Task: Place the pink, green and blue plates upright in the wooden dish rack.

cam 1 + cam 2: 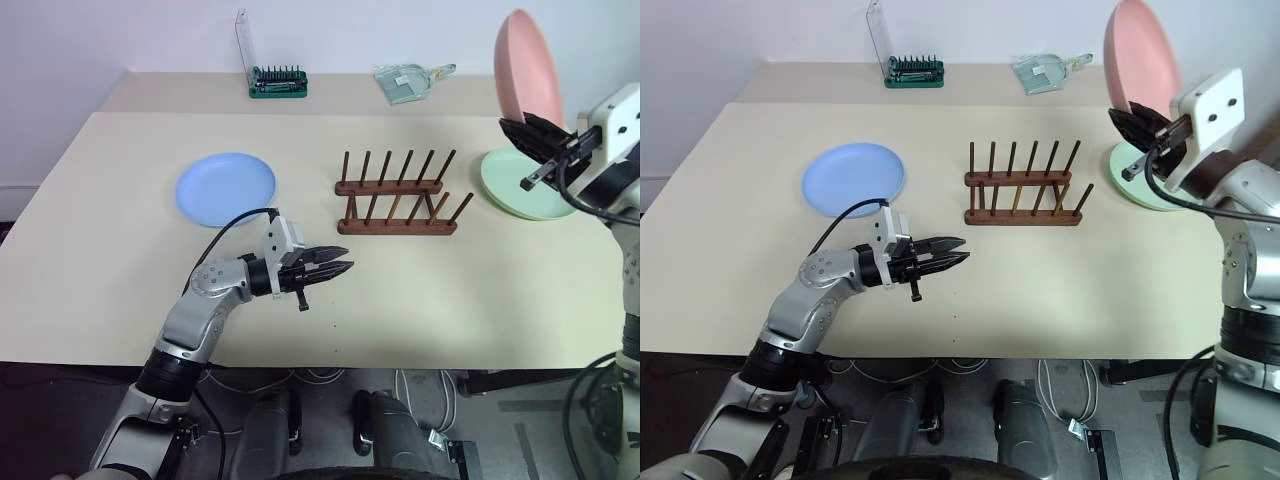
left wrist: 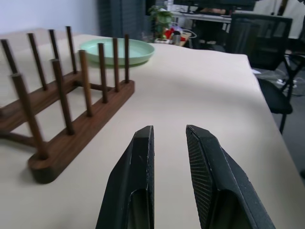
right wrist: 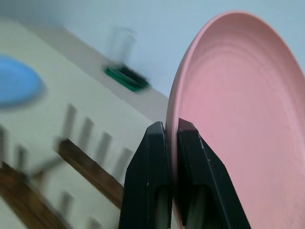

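My right gripper (image 1: 520, 128) is shut on the rim of the pink plate (image 1: 528, 65), holding it upright in the air at the right, above the table. Its fingers pinch the plate's edge in the right wrist view (image 3: 172, 131). Below it the green plate (image 1: 505, 185) lies flat on the table, to the right of the wooden dish rack (image 1: 395, 195). Nothing stands between the rack's pegs. The blue plate (image 1: 226, 188) lies flat to the left of the rack. My left gripper (image 1: 340, 265) hovers low in front of the rack, pointing right, open with nothing between its fingers.
A green screwdriver-bit case (image 1: 278, 82) with a raised clear lid and a clear plastic packet (image 1: 410, 82) sit at the far edge of the table (image 1: 120, 300). Dark office chairs (image 2: 257, 33) stand beyond the table's right end.
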